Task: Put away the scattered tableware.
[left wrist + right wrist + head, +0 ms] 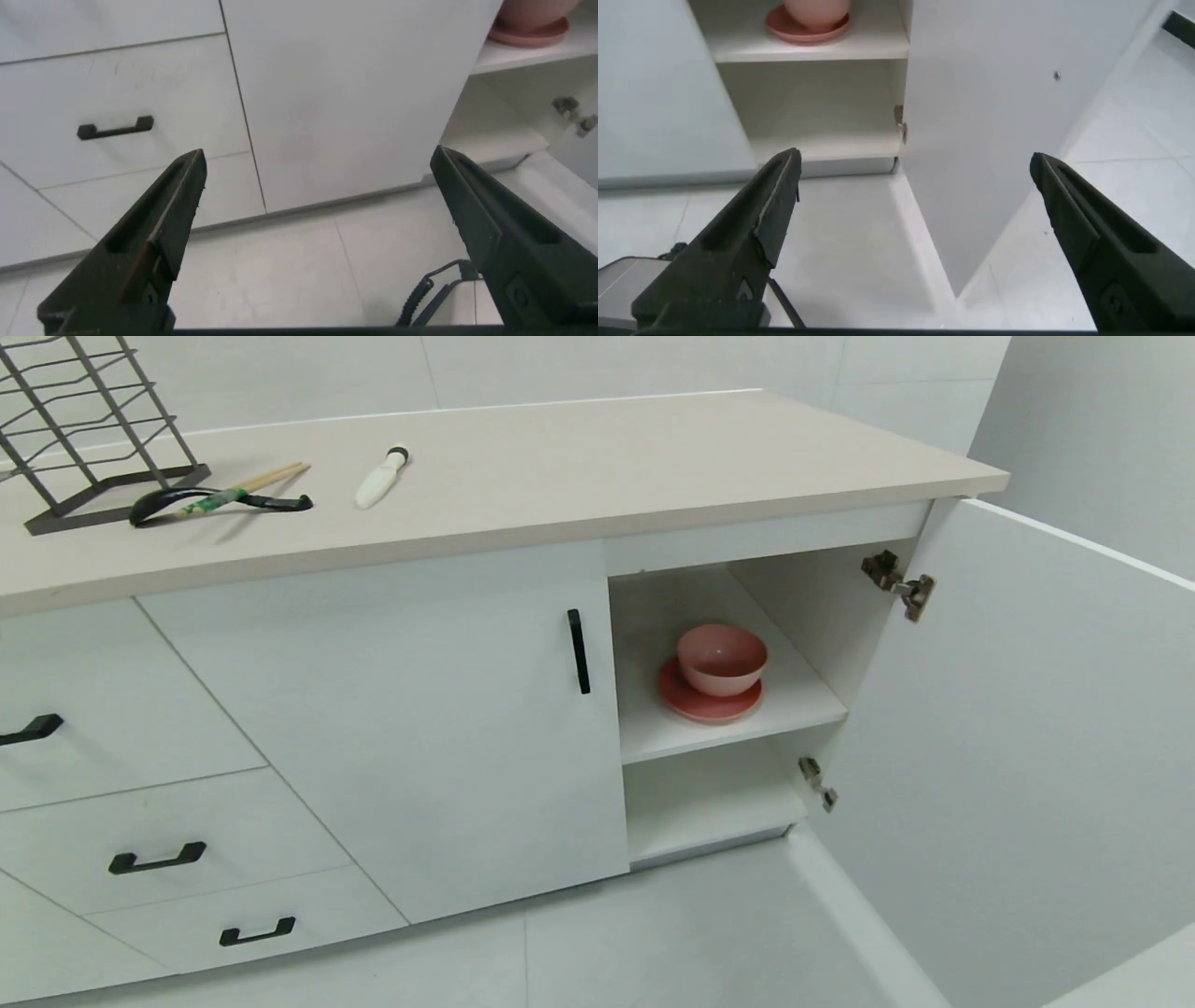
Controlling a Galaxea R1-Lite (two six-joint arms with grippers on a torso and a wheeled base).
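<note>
A pale worktop (579,467) tops white cabinets on a tiled floor. On it lie a wire rack (89,425), chopsticks (275,477), a black utensil (173,502) crossing them, and a white utensil (379,483) nearby. The right cabinet door (1027,756) stands open; on the upper shelf (672,733) a pink bowl (722,658) sits on a red plate (707,706). The left hand (318,157) and right hand (915,159) are held higher than the worktop, each spread and holding nothing.

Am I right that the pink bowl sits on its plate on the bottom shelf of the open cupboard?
Not quite: the head view shows the bowl on its plate on the upper shelf of the open cupboard.
</note>
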